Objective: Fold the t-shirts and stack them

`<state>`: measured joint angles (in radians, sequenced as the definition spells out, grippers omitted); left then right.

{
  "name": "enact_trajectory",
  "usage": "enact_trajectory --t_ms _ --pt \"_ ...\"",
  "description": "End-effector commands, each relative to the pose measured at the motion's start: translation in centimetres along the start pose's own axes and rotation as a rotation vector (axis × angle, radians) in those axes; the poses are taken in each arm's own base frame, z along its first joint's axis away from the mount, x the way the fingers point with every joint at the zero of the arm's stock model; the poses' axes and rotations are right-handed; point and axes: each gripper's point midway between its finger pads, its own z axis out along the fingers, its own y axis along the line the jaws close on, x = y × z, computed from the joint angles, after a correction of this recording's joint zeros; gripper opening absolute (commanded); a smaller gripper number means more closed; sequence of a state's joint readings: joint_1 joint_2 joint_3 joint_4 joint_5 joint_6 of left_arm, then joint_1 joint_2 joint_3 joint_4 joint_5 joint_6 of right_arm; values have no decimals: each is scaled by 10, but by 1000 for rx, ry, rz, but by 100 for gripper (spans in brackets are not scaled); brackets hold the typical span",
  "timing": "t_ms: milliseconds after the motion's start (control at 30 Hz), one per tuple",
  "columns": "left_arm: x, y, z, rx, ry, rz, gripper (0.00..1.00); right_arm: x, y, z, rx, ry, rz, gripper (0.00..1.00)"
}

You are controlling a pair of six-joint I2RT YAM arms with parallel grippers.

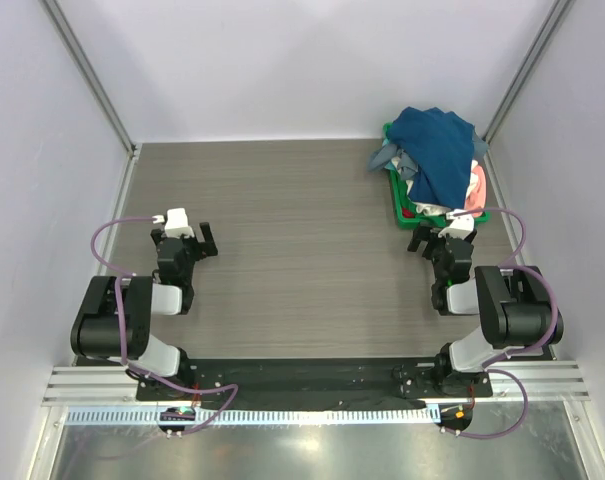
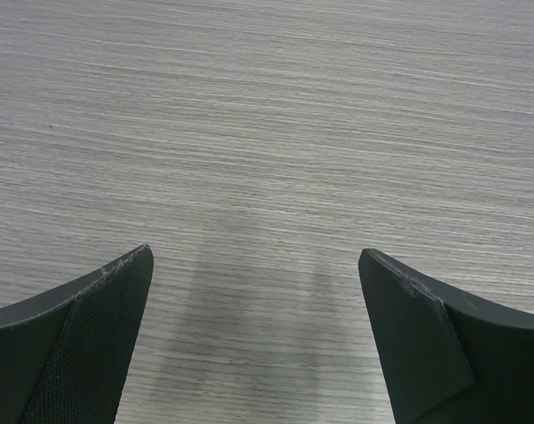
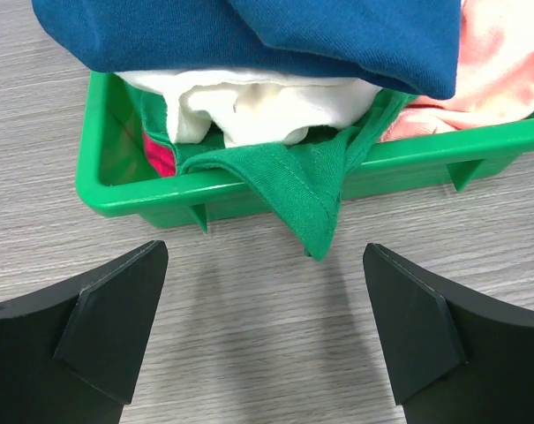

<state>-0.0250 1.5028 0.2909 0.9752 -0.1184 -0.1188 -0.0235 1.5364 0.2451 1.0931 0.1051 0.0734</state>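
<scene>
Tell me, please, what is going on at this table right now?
Nothing is folded yet. The t-shirts lie heaped in the green basket at the table's far right corner, a navy one on top and a green one hanging over the rim. The right gripper is open and empty, facing the basket. The left gripper is open over the wood, holding nothing.

Wood-grain table (image 1: 302, 240); green basket (image 1: 396, 200) at far right corner.

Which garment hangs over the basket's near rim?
The green garment; its hem spills over the basket rim toward the right gripper, unlike the others.
</scene>
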Motion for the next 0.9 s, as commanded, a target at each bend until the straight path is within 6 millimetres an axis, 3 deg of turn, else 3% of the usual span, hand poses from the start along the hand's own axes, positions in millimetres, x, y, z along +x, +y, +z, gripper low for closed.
enact_trajectory --t_ms 0,300,400,433,467,567,600,700,733,767,800,867 --pt "-22 -2 4 11 -69 9 100 -18 2 3 -7 -67 -7 100" --pt "-22 -2 4 11 -68 10 100 -17 -2 3 23 -67 10 100" --pt "-22 -2 4 11 -68 10 100 -30 -9 -3 87 -88 17 100" --pt "-22 -2 4 11 -68 10 100 -41 -14 -8 116 -103 16 100" --pt "-21 -2 4 10 -67 10 100 -77 -13 -18 116 -181 33 100" --pt "-21 -2 4 10 -65 10 100 -134 -18 -38 176 -227 178 100" --pt "-21 -2 4 10 -67 13 100 -179 -14 -59 160 -274 221 100" --pt "-21 -2 4 10 -67 10 100 -238 -11 -98 135 -378 338 99" --pt "-21 -3 4 12 -65 11 100 -247 -12 -106 133 -420 513 100" --pt "-21 -2 5 9 -66 10 100 -253 -10 -110 112 -454 542 100" --pt "-21 -2 5 9 -66 10 100 -270 11 -112 -25 -492 507 100" --pt "-31 5 3 -46 -89 -25 100 -277 14 -99 -7 -424 497 100"
